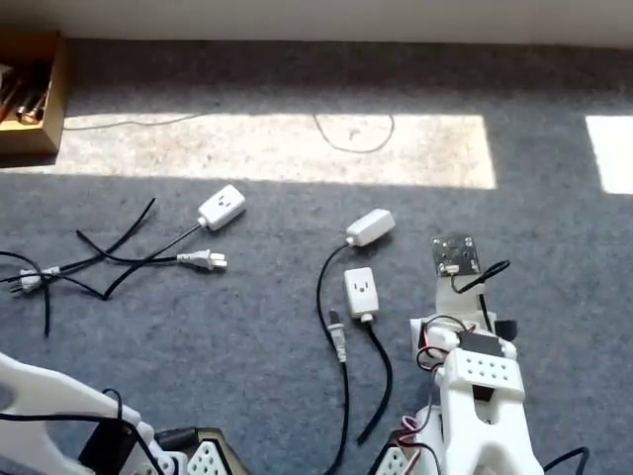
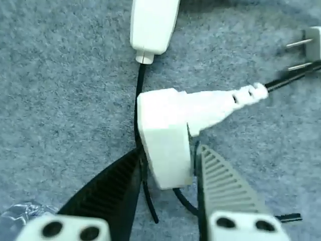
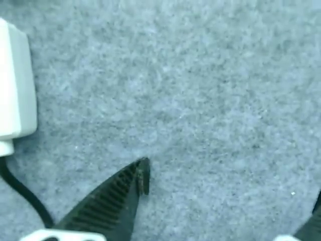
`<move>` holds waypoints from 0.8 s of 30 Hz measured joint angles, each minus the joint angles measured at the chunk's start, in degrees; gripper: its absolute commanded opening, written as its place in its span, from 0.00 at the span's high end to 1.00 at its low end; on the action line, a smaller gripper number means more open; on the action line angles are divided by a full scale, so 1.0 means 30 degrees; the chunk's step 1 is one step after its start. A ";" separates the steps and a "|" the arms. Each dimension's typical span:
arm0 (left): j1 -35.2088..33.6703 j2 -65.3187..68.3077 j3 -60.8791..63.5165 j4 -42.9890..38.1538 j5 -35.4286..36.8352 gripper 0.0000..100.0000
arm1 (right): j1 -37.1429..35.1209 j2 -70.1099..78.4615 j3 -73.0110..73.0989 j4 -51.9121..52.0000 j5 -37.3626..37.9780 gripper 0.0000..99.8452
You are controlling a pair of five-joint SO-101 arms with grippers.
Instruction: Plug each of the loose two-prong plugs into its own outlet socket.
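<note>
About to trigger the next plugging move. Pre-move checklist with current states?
1. Right gripper open and empty: ok.
2. Left gripper hold on the near socket: cannot tell.
3. White plug prongs clear of cables: ok.
4. White plug seated: not ok, it lies loose on the carpet.
5. Leftmost socket slots face up: ok.

Grey-blue carpet point(image 1: 247, 376) floor. Two sunlight patches point(image 1: 277, 148) near the pale wall point(image 1: 346, 15). Wooden box point(image 1: 45, 99) in the far corner.
</note>
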 measured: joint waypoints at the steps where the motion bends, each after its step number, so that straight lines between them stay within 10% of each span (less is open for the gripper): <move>1: 0.0000 -0.0117 0.0000 0.0000 0.0000 0.70 | 0.0000 0.0000 0.0000 0.0000 0.0000 0.52; 13: 0.1875 -0.5363 0.0000 0.0381 0.4630 0.72 | 0.0000 0.0000 0.0000 0.0000 0.0000 0.52; 24: 1.7465 -0.9260 0.8850 0.0469 0.7355 0.73 | 0.0000 0.0000 0.0000 -0.0059 0.0000 0.52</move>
